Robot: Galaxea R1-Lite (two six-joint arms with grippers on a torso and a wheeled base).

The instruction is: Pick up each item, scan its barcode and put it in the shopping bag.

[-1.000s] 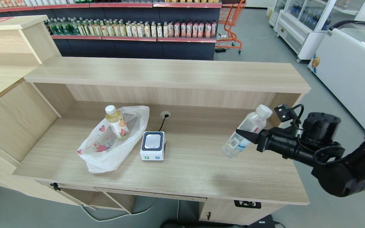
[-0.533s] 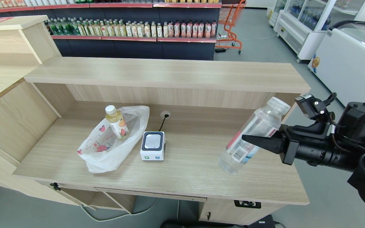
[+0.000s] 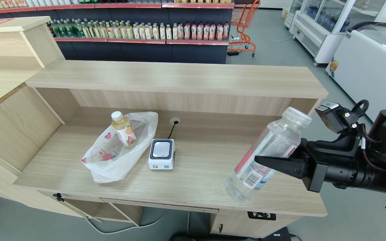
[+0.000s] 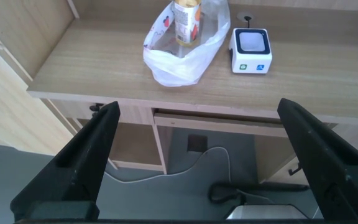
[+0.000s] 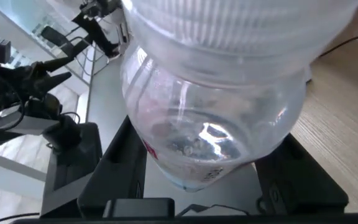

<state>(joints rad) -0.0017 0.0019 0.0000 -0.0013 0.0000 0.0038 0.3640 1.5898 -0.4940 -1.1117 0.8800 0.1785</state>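
Head view: water bottle (image 3: pixel 268 152) up off the worktop (image 3: pixel 193 184), clamped about its middle in the right hand (image 3: pixel 270 158). Tilted, white cap high and toward the back, base low over the near right edge. Clear plastic (slick and round, so judged prone to turning in the grip). Barcode (image 3: pixel 250 179) low on the label, turned toward the robot rather than down. In the right wrist view, pressed on both sides by the dark fingers (image 5: pixel 114 174).

Well apart to the left, near the middle of the worktop: scanner (image 3: pixel 161 153), window facing up. Just beside it, farther left: shopping bag (image 3: pixel 111 160), mouth open, with a tea bottle (image 3: pixel 123 131) already standing upright inside.

Left hand (image 4: pixel 197 162) spread wide with nothing between its fingers, hanging out in front of the worktop's near edge and above its top, with bag and scanner beyond.

Judged about halfway:
- Tea bottle bagged, so taken as done.
- Water bottle picked up and held firmly.
- Scan not yet made, going by the gap to the scanner.
- Bagging not yet made either.

Next move, as a judgement: carry leftward, roll the label so that the barcode meets the upward window, then on to the bag's mouth. Little room there beside the tea bottle, and soft bag walls likely to fold in, so some risk of knocking it over.
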